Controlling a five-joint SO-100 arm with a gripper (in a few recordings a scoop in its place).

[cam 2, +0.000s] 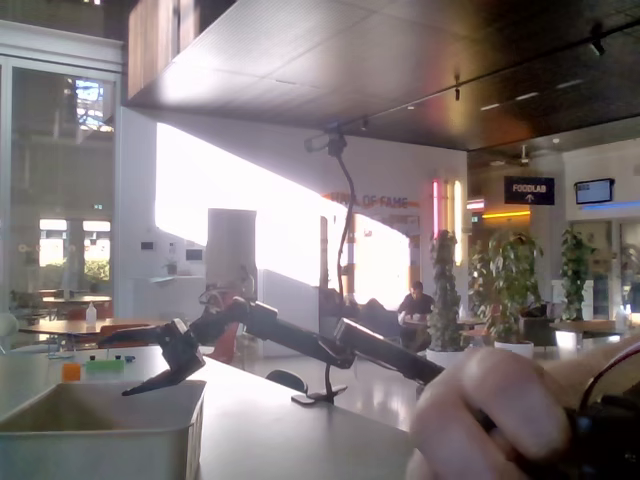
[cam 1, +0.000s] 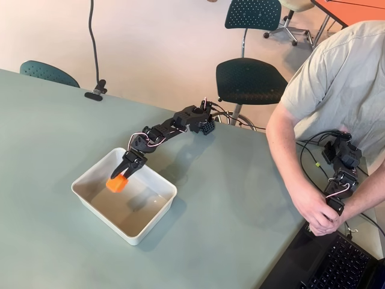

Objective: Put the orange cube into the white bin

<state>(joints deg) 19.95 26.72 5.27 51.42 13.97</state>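
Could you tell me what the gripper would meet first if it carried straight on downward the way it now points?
Probably the pale floor of the white bin: the gripper, having just let go of the orange cube, hangs over its inside; the height above it is unclear.

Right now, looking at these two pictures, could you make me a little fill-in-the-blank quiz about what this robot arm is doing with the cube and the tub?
1. The black two-finger gripper has just let go of a small plastic cube coloured ____.
2. In the overhead view, that cube is over the shallow rectangular plastic bin, whose colour is ____.
3. The bin stands on the pale green ____.
4. Behind the table stand dark chairs, numbering ____ in the overhead view.

Missing words: orange; white; table; three
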